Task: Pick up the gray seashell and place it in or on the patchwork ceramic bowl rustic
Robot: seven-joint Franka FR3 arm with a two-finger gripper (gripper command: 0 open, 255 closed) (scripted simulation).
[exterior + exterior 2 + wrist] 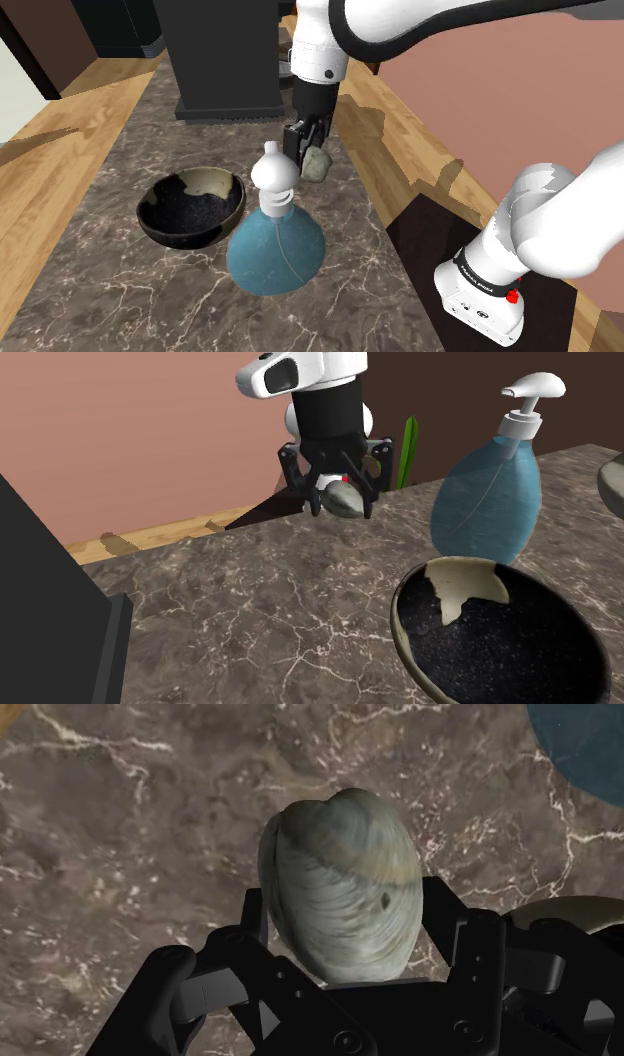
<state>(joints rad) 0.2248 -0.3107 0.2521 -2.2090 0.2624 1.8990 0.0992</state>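
A grey, ridged seashell (340, 889) sits clasped between my black fingers, and my gripper (308, 150) is shut on it. In the shoulder view the seashell (316, 165) hangs a little above the dark marble counter, just behind the soap bottle's white pump. From the second exterior view the gripper (335, 500) holds the seashell (343, 501) over the counter's far edge. The bowl (190, 207) is dark and speckled inside with a cream patch on its wall, standing on the counter to the shoulder view's left of the bottle. It fills the near right corner as the bowl (500, 637) in the second exterior view.
A blue soap dispenser (275, 245) with a white pump stands in front of the gripper in the shoulder view. A tall black block (225, 60) rises at the counter's far end. Wooden floor (420, 150) borders the marble counter (110, 290). A green leaf (407, 452) shows behind the counter.
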